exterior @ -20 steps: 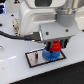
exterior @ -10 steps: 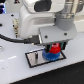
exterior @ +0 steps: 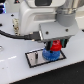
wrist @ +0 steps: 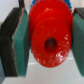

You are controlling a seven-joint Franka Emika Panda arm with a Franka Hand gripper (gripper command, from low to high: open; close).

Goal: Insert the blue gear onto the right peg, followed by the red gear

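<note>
So the gripper (exterior: 55, 45) is clamping the red gear (exterior: 55, 46) between its teal pads (wrist: 20, 42), one pad pressing each side of the disc, and you can see the centre hole clearly in the wrist view. It's hanging right above the blue gear (exterior: 50, 54), which is sitting on the grey black-rimmed plate (exterior: 33, 58) toward the exterior view's right. The right peg is hiding under the gears, so can't tell there.

Red gear (exterior: 55, 46) upright in the hand (exterior: 55, 48), above flat blue gear (exterior: 50, 54).
</note>
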